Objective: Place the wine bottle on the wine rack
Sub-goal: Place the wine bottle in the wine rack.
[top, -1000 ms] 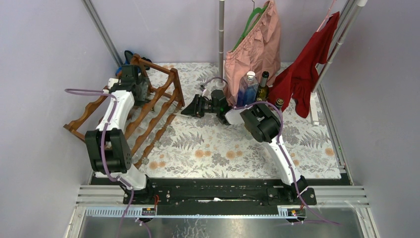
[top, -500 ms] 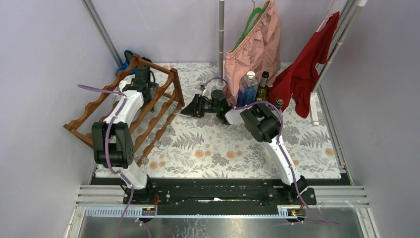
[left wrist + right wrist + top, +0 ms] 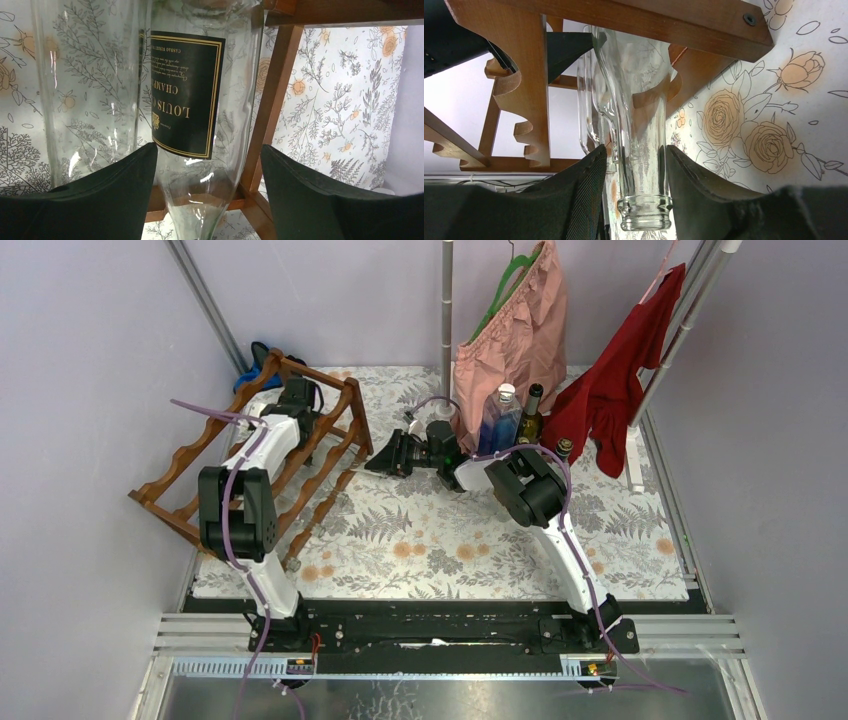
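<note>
The wine rack (image 3: pixel 170 472) is a reddish-brown wooden frame at the left of the table. A clear glass wine bottle (image 3: pixel 200 90) with a black and gold label lies in it, neck toward the table's middle. My left gripper (image 3: pixel 300 402) reaches down over the rack. In the left wrist view it (image 3: pixel 208 150) is open, straddling the bottle's shoulder and a rack post (image 3: pixel 272 100). My right gripper (image 3: pixel 380 460) sits at the rack's right end. It (image 3: pixel 635 150) stands slightly open around the bottle's neck (image 3: pixel 641 125). One finger touches the lip and a small gap shows at the other.
A second clear bottle (image 3: pixel 85 75) lies beside the first in the rack. A blue bottle (image 3: pixel 497 415) and a dark bottle (image 3: pixel 530 412) stand at the back. Behind them hang a pink garment (image 3: pixel 515 325) and a red garment (image 3: pixel 625 370). A metal pole (image 3: pixel 446 320) rises at the back.
My left arm has lowered its gripper over the rack. The right arm has stayed where it was.
</note>
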Robot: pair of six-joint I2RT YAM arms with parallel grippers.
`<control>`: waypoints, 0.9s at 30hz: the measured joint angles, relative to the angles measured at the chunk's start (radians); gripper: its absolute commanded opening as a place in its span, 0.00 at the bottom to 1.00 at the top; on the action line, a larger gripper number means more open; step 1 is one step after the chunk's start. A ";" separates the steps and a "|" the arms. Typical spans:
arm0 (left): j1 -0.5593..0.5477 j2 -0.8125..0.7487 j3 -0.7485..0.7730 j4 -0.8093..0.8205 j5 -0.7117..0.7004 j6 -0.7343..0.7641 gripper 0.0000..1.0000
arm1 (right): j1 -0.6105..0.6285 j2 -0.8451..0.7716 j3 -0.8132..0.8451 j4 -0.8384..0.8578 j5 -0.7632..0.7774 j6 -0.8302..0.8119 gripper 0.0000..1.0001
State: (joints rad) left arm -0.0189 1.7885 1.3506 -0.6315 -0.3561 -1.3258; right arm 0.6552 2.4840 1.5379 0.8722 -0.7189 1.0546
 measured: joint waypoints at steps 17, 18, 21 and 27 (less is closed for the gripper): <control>0.000 0.019 0.018 0.014 -0.021 0.044 0.60 | -0.001 0.000 0.005 0.001 -0.018 0.014 0.53; 0.000 0.019 0.020 0.017 -0.022 0.054 0.60 | -0.001 0.000 0.009 0.000 -0.025 0.011 0.54; -0.001 0.019 0.024 0.018 -0.023 0.075 0.62 | -0.001 0.000 0.031 -0.023 -0.042 -0.009 0.55; -0.002 0.019 0.021 0.027 -0.010 0.087 0.63 | -0.002 0.000 0.074 -0.123 -0.057 -0.091 0.55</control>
State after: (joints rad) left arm -0.0204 1.8072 1.3712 -0.6044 -0.3664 -1.2392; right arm 0.6537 2.4840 1.6123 0.7490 -0.7761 0.9638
